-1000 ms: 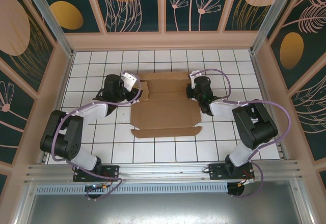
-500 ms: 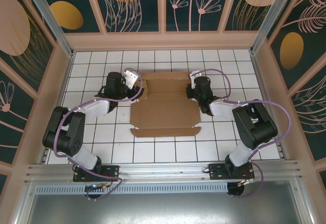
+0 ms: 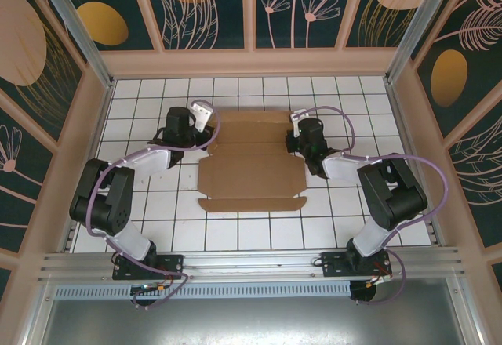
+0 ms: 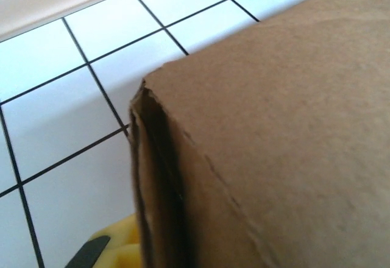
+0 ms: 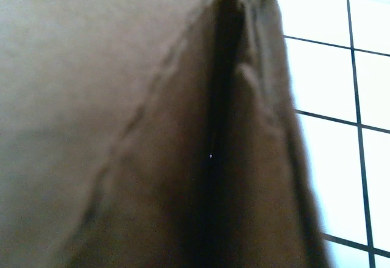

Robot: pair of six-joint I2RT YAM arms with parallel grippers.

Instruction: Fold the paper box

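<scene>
- A plain brown cardboard box (image 3: 252,176), partly folded, lies on a white-tiled worktop (image 3: 157,204) with black grid lines, in the middle of the top view.
- Its broad middle panel lies flat. A narrow flap strip runs along the lower edge, set off by a crease and notched at both ends.
- The upper part of the box shows several crease lines and narrower panels, spanning the gap between the two arms.
- The left end effector (image 3: 206,118) sits at the box's upper left corner. The right end effector (image 3: 298,119) sits at its upper right corner.
- In the left wrist view, the box (image 4: 274,128) takes up the right and centre, with a doubled, slightly ragged cardboard edge running down the middle left. A yellow finger pad (image 4: 125,253) shows at the bottom, touching that edge. White tiles of the worktop (image 4: 61,67) fill the upper left.
- The left end effector is clenched, grasping the box at this doubled edge.
- In the right wrist view, the box (image 5: 122,128) is blurred and very close, with a dark fold line running top to bottom through the centre. Tiles of the worktop (image 5: 329,79) show at the right edge.
- The right end effector is clenched and appears to grasp the box along this fold.
</scene>
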